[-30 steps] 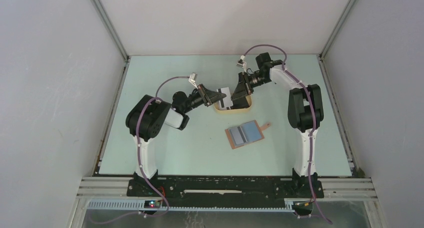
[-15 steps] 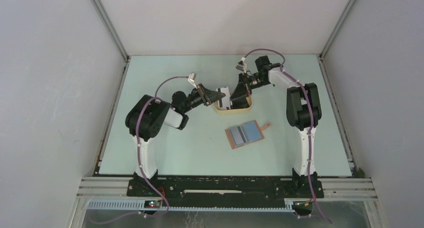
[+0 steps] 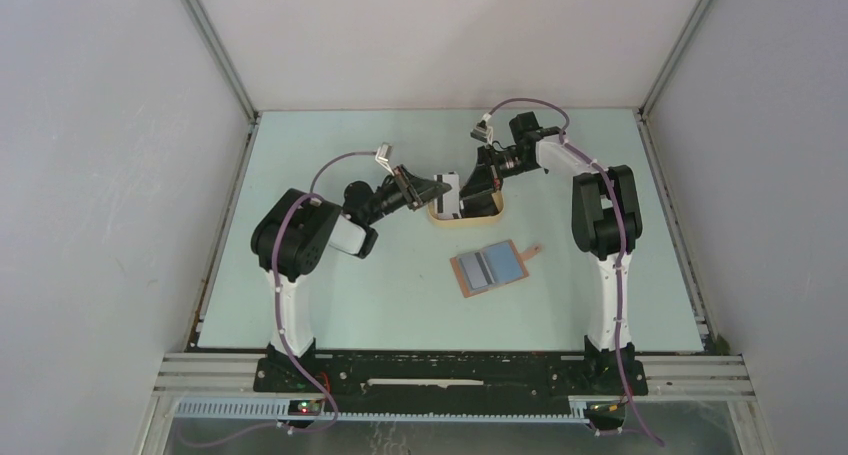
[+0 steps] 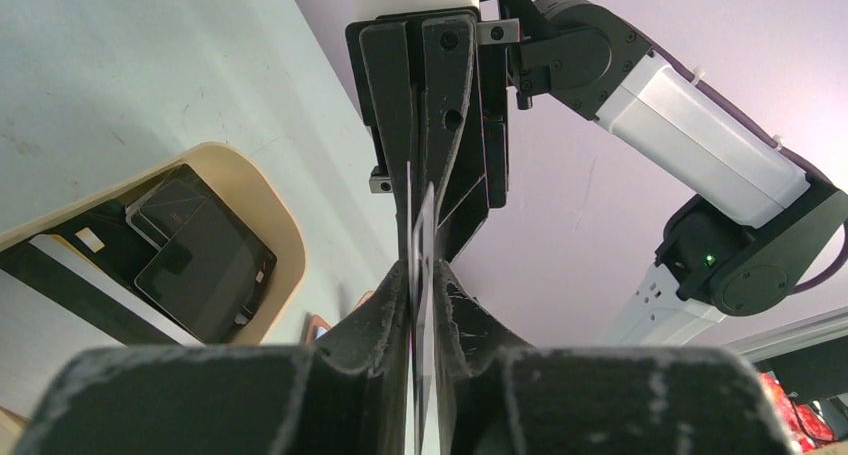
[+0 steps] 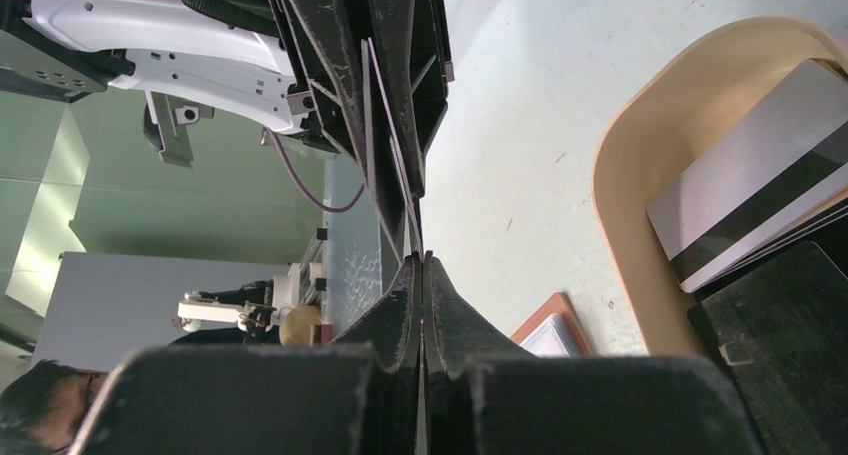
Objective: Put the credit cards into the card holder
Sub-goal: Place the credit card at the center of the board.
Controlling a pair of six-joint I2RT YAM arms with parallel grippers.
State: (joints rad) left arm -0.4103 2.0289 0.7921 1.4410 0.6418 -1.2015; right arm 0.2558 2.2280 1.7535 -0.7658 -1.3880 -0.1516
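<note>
Both arms meet above the beige tray [image 3: 491, 215], and I see the left gripper [image 4: 425, 273] and the right gripper [image 5: 421, 267] with two thin cards between them. More credit cards [image 5: 757, 190] lie inside the tray. The card holder [image 3: 490, 269] lies open on the table [image 3: 330, 305], near the tray but apart from it.

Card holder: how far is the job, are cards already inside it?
Done: a grey card with a dark stripe shows in the open card holder. In hand: two cards, held between the left end effector and the right end effector by the tray. Left: those cards and the other cards lying in the tray.
</note>
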